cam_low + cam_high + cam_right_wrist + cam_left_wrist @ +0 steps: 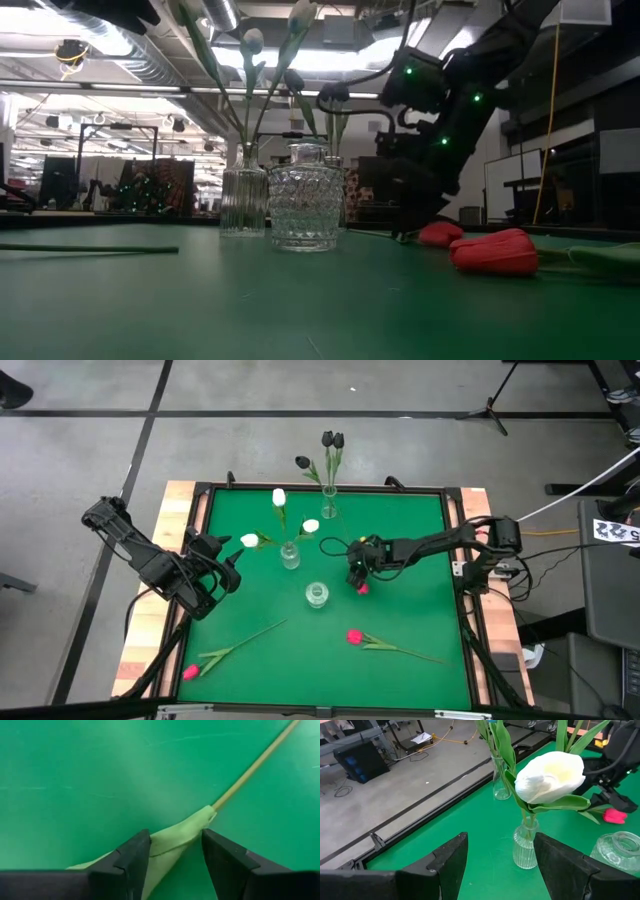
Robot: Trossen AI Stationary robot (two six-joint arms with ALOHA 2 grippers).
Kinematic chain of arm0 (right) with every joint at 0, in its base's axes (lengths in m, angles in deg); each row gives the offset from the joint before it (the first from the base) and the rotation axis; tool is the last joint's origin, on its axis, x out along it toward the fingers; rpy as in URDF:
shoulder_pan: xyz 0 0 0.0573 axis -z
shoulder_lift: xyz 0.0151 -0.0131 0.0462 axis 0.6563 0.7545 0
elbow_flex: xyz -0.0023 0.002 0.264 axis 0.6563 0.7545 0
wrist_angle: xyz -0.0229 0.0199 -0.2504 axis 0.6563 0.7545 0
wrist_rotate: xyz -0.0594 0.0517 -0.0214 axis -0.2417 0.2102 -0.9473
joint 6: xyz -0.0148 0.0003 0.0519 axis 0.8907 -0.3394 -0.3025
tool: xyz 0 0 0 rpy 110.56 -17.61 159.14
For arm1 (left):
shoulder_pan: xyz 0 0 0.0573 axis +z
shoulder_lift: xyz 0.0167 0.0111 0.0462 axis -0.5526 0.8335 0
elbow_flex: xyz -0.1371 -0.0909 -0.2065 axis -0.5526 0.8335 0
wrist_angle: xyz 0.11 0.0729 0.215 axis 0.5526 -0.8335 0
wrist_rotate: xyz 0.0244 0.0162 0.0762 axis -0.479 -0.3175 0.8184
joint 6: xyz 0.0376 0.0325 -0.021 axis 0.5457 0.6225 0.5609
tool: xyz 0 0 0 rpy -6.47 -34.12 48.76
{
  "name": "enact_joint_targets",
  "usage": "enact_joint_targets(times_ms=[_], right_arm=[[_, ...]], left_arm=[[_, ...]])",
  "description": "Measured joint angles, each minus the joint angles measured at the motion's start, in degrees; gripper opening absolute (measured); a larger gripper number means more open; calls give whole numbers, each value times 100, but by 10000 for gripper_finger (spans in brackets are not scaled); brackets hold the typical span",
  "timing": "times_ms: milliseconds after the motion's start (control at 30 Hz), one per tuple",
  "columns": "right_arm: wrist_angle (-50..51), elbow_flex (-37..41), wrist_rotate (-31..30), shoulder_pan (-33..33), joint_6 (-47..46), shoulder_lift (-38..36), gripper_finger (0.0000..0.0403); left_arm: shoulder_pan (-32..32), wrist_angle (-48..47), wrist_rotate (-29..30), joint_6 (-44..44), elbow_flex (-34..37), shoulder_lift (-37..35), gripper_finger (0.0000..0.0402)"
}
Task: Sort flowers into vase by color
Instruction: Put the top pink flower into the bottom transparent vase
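The green desk [400, 540] carries three vases: one with black tulips [331, 440], one with white tulips [279, 498], and an empty one [317, 595]. From above, the right hand [357, 573] sits low over a pink tulip [362, 589]; only its wrist view shows narrow fingers [132, 862] flanking that tulip's leaf [172, 842]. The left hand [500, 862] waits half open at the desk's left edge.

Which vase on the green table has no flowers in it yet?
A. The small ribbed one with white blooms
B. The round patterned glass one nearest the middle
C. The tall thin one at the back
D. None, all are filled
B: seen from above, the round glass vase stands empty, while the ribbed vase holds the white tulips and the tall vase holds the black tulips.
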Motion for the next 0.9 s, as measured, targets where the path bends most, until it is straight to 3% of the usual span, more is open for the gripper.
enact_joint_targets(times_ms=[133,367,533,700,900], right_arm=[[-3,-17,270,10,-165,82,154],[84,-24,438,4,-312,82,15],[139,-20,518,4,-775,68,27],[444,-21,703,4,-1439,40,6],[598,-26,867,4,-1746,34,12]], left_arm=[[-1,0,0,0,0,0,224],[-1,0,0,0,0,0,224],[1,0,-1,0,0,0,224],[-1,0,-2,0,0,0,224],[-1,0,-2,0,0,0,224]])
